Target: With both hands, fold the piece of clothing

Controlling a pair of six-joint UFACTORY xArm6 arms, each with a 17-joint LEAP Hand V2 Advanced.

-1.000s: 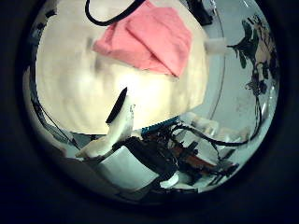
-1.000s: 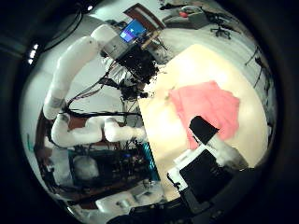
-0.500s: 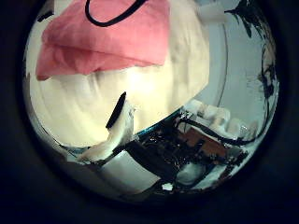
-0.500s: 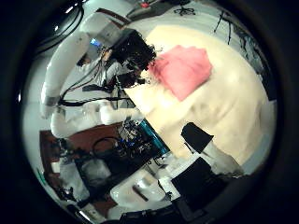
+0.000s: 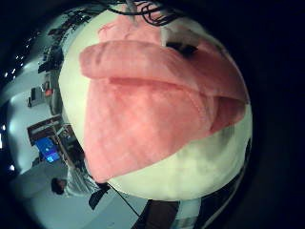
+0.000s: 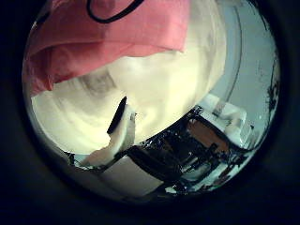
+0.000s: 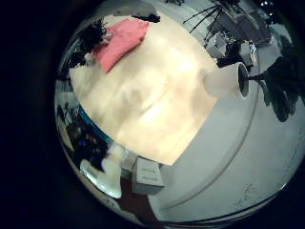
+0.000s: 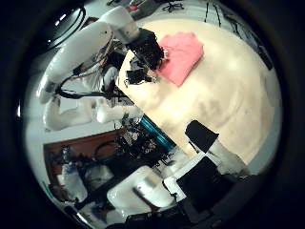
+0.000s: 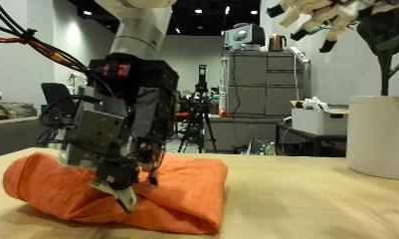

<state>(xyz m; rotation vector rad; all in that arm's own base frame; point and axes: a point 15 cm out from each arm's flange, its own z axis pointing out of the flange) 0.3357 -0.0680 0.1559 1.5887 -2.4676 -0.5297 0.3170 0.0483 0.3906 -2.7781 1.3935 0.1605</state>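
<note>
The left hand (image 9: pixel 113 149) has dropped onto the folded orange garment (image 9: pixel 186 194), fingers bent down against it, while the right hand (image 9: pixel 325 18) hangs spread upper right.

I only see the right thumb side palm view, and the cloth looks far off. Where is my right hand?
Observer: The outside view shows the right hand high above the table, fingers relaxed and holding nothing.
Operator: And the left?
Observer: The left hand is down on the folded orange cloth, with its fingers touching it.
Operator: Anything else nearby?
Observer: A white plant pot stands by the table's edge, apart from the cloth.
</note>
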